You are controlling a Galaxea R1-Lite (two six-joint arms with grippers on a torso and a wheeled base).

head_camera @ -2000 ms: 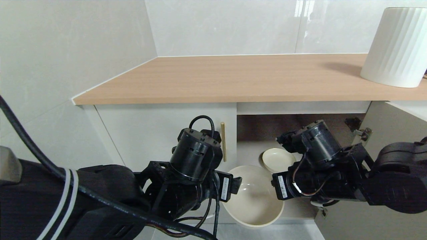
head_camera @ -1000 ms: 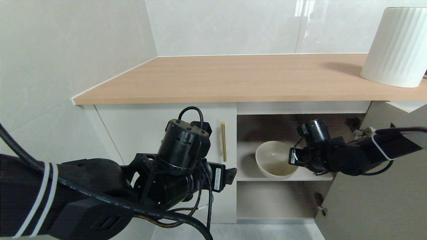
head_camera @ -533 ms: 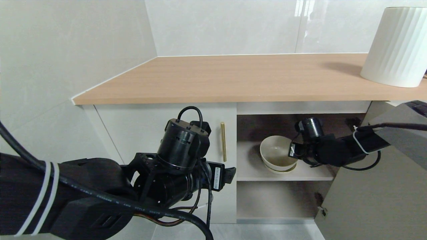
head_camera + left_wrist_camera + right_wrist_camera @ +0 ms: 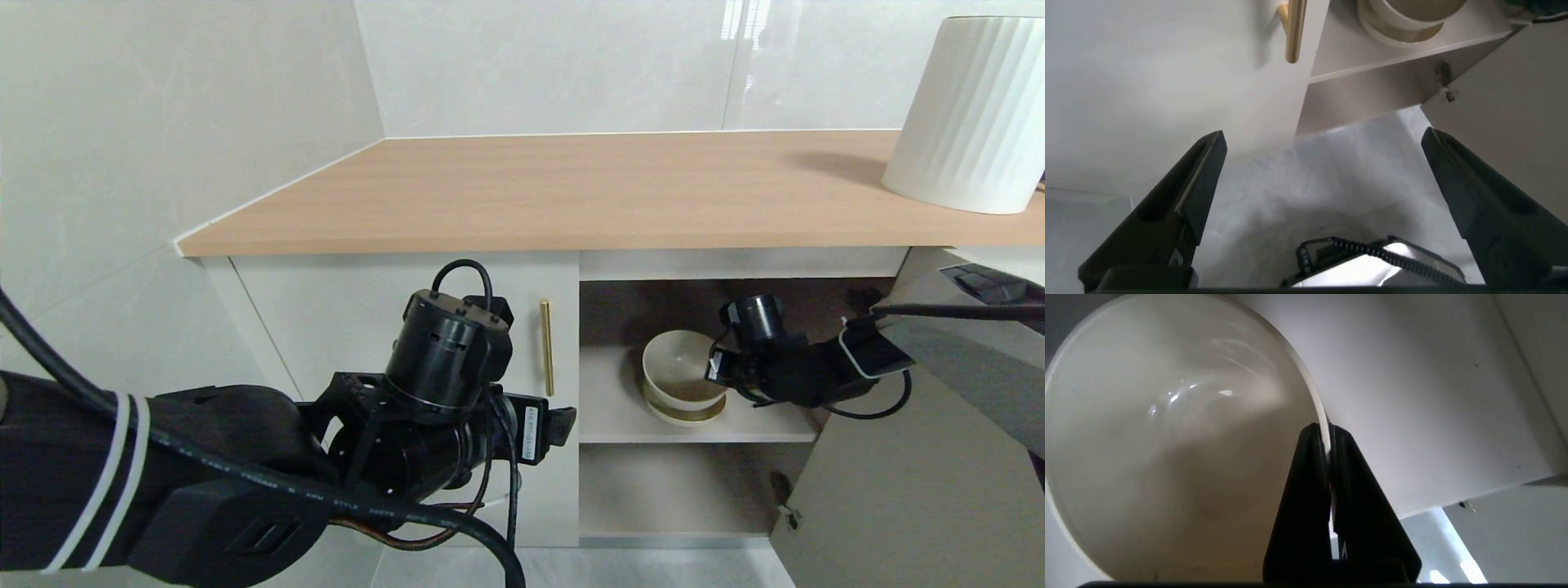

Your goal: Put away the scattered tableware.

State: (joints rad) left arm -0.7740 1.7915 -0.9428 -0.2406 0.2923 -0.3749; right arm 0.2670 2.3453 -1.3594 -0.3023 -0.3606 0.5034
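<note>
Bowl (image 4: 682, 369) sits inside the open cupboard, on the upper shelf (image 4: 612, 420). It is cream, tipped toward the front, and rests on a small dish (image 4: 684, 416). The right gripper (image 4: 1328, 449) is pinched tight on the bowl's rim from the right side. The cupboard door (image 4: 890, 498) hangs open on the right. The left gripper (image 4: 1323, 143) has its fingers wide apart, low in front of the shut door with the gold handle (image 4: 546, 347). On the wooden counter (image 4: 571, 192) above stands a tall white ribbed pot (image 4: 971, 114).
</note>
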